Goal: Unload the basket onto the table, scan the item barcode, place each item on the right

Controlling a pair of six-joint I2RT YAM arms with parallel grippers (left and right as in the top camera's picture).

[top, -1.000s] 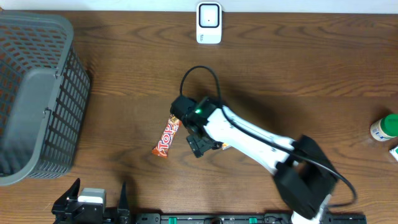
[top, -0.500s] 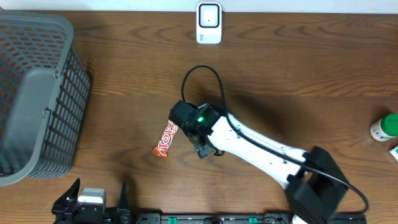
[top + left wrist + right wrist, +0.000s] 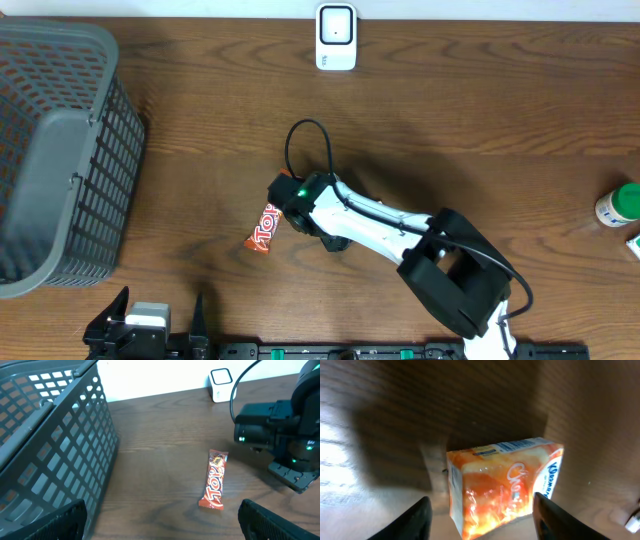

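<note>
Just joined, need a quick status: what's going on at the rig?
The right hand is down over an orange packet on the table, fingers either side of it; whether it grips yet isn't clear. A Top candy bar lies beside it, not held. The left hand sits open at the near edge. The white scanner stands at the far edge, nothing near it.

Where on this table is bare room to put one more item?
Free: the wood between the scanner and the bottle, and between the basket and the candy bar. Crowded: the centre, where the right arm covers the orange packet.
</note>
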